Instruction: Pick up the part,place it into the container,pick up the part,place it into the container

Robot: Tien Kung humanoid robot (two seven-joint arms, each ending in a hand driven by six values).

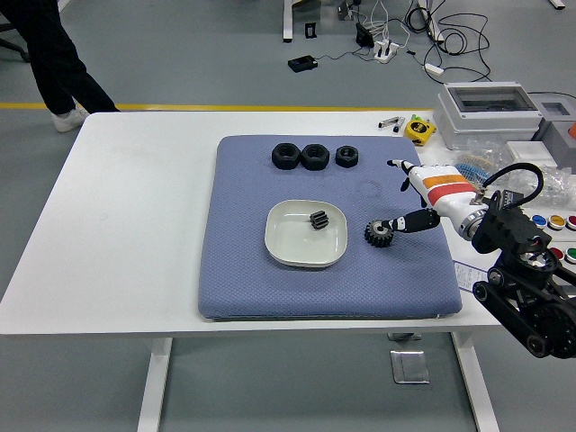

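A white bowl sits on the blue mat and holds a small black gear. A second, larger black gear lies on the mat just right of the bowl. My right hand is over the mat's right part, fingers spread and holding nothing; its thumb tip is next to the larger gear. Three black nuts lie in a row at the mat's far edge. The left arm is out of view.
At the table's right side are a grey box, button boxes, bags of small parts and a yellow tape measure. A person's legs are beyond the table's far left corner.
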